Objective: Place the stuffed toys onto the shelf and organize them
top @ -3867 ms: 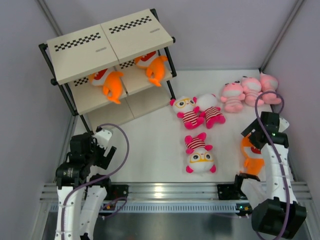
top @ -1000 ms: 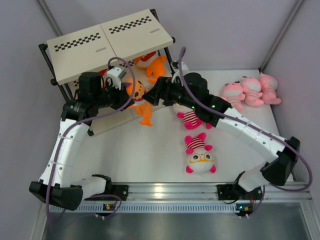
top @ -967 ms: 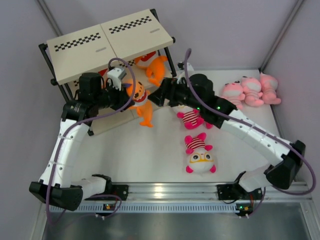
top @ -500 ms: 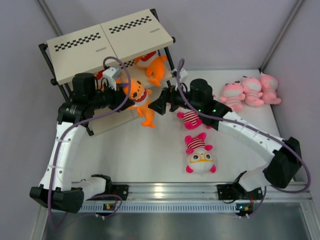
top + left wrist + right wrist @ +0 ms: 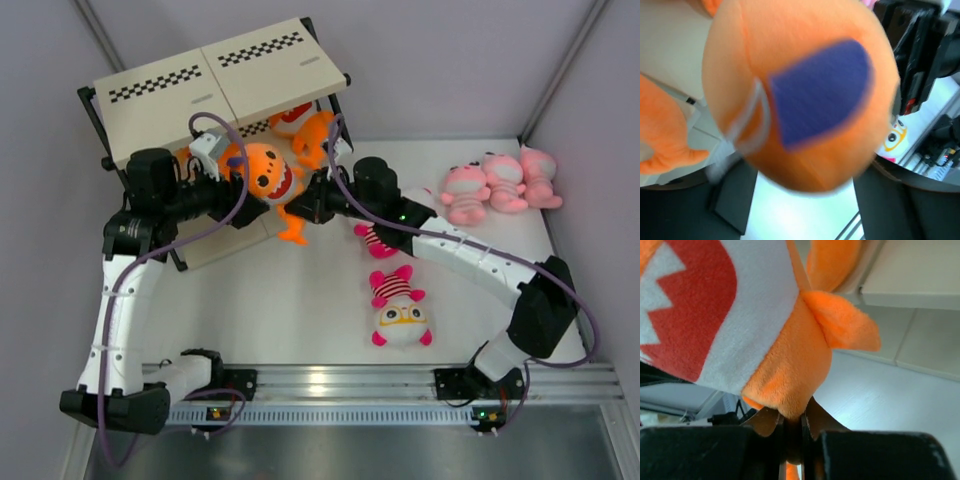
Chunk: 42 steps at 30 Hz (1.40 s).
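Right now my left gripper (image 5: pixel 243 190) is opening around the head of the orange plush toy (image 5: pixel 265 172), while my right gripper (image 5: pixel 791 432) pinches one of its lower orange limbs tight between both fingers. The toy hangs between my two arms, left of centre in the upper half of the top view. It is just in front of the shelf (image 5: pixel 215 80) and not yet resting on any level. To do this well I should release the left jaws first (two grips pulling apart would only twist it). Then I can carry the toy in under the top and set the toy upright, face outward, beside the second orange toy (image 5: pixel 312 135) lying on the middle level before I loosen my right.
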### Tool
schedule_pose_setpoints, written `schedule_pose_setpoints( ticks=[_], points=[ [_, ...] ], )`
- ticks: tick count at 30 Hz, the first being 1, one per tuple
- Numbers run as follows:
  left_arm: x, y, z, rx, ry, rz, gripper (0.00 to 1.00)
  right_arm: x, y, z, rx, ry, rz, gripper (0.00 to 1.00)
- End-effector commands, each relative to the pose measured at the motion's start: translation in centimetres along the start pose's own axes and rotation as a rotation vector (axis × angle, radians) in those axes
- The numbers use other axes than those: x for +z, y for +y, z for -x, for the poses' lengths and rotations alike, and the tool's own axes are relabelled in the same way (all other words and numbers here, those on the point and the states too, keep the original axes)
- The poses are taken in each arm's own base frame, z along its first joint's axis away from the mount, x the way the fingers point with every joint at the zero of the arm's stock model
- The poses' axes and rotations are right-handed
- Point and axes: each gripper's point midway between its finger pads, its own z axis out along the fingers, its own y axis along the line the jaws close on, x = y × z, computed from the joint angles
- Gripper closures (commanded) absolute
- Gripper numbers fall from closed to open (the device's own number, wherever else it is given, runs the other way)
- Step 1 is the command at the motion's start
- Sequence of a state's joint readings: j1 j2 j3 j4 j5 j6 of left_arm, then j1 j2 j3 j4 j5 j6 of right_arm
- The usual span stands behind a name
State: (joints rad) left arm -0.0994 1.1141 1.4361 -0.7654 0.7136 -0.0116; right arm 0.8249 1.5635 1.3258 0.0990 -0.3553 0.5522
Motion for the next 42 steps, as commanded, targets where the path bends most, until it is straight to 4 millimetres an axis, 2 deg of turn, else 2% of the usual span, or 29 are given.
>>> schedule_pose_setpoints(
  ticks=[1,2,3,4,5,6,8,9,10,11,12,13,14,15,16,17,19,21,22,25,27,31,34,35,37,38,42],
  points=[
    [-1.6,1.6,-0.3,0.109,0.008,0.128,0.21,-2.6,0.2,5.7,-0.012,-0.136,-0.188,1.0],
    [-2.0,2.8,-1.0,0.145,0.038,0.195,0.19,-3.7,-1.2,8.4,-0.02,-0.211,-0.328,1.0],
    [-2.4,3.5,-2.9,0.192,0.112,0.215,0.17,-4.0,-2.8,8.0,-0.052,-0.175,-0.424,1.0],
    [-3.2,3.9,-3.7,0.223,0.139,0.25,0.16,-5.0,-4.5,6.9,-0.074,-0.11,-0.535,1.0],
    [-4.0,5.0,-4.9,0.245,0.188,0.316,0.15,-5.9,-4.4,8.6,-0.111,-0.148,-0.622,1.0],
    [-4.5,5.9,-7.3,0.277,0.267,0.341,0.14,-5.8,-5.0,8.1,-0.145,-0.114,-0.667,1.0],
    [-5.9,6.9,-9.4,0.309,0.326,0.411,0.11,-6.6,-4.5,8.4,-0.177,-0.09,-0.74,1.0],
    [-6.8,8.8,-11.8,0.302,0.408,0.502,0.11,-6.1,-5.1,7.8,-0.183,-0.064,-0.767,1.0],
    [-7.4,9.3,-12.8,0.303,0.436,0.542,0.11,-6.1,-5.1,7.8,-0.188,-0.053,-0.786,1.0],
    [-7.7,10.3,-15.0,0.29,0.504,0.575,0.11,-6.3,-4.7,8.5,-0.191,-0.059,-0.802,1.0],
    [-8.7,11.4,-16.1,0.285,0.553,0.651,0.12,-5.7,-5.2,8.1,-0.187,-0.042,-0.819,1.0],
    [-9.1,11.7,-16.9,0.284,0.574,0.673,0.13,-5.6,-4.3,9.2,-0.184,-0.065,-0.805,1.0],
    [-9.2,11.9,-18.4,0.273,0.613,0.677,0.14,-5.4,-4.3,9.4,-0.184,-0.069,-0.815,1.0],
    [-9.6,12.1,-19.0,0.272,0.627,0.694,0.15,-4.9,-4.7,8.6,-0.193,-0.032,-0.832,1.0],
    [-9.7,12.0,-19.3,0.271,0.628,0.697,0.15,-4.7,-3.8,9.1,-0.197,-0.044,-0.818,1.0],
    [-9.8,12.0,-19.9,0.267,0.636,0.696,0.15,-4.6,-3.9,8.8,-0.204,-0.03,-0.833,1.0],
    [-9.9,11.8,-19.9,0.272,0.616,0.695,0.15,-4.4,-4.2,6.8,-0.227,0.042,-0.859,1.0],
    [-9.9,11.5,-20.0,0.271,0.6,0.692,0.15,-5.2,-4.1,5.9,-0.234,0.055,-0.889,1.0],
    [-9.8,11.5,-20.1,0.27,0.595,0.689,0.15,-5.2,-4.0,4.4,-0.241,0.084,-0.891,1.0],
    [-9.5,11.5,-20.9,0.254,0.599,0.68,0.15,-5.5,-2.9,3.9,-0.211,0.074,-0.878,1.0],
    [-9.1,11.6,-21.7,0.248,0.602,0.675,0.15,-5.4,-2.7,4.2,-0.194,0.062,-0.873,1.0],
    [-9.0,11.5,-22.6,0.246,0.613,0.669,0.15,-4.1,-2.3,6.0,-0.192,-0.02,-0.857,1.0],
    [-9.1,11.4,-23.6,0.245,0.627,0.675,0.15,-2.2,-3.3,6.3,-0.174,-0.043,-0.865,1.0],
    [-9.1,11.4,-23.6,0.247,0.625,0.678,0.15,-0.8,-3.7,6.0,-0.154,-0.056,-0.854,1.0],
    [-9.3,11.4,-23.5,0.251,0.608,0.691,0.15,0.4,-4.1,6.0,-0.136,-0.082,-0.843,1.0],
    [-9.5,11.4,-23.4,0.262,0.605,0.698,0.15,1.6,-4.1,6.5,-0.122,-0.122,-0.823,1.0],
    [-9.5,11.2,-23.2,0.28,0.596,0.69,0.15,3.7,-3.7,8.3,-0.07,-0.233,-0.79,1.0]
  ],
)
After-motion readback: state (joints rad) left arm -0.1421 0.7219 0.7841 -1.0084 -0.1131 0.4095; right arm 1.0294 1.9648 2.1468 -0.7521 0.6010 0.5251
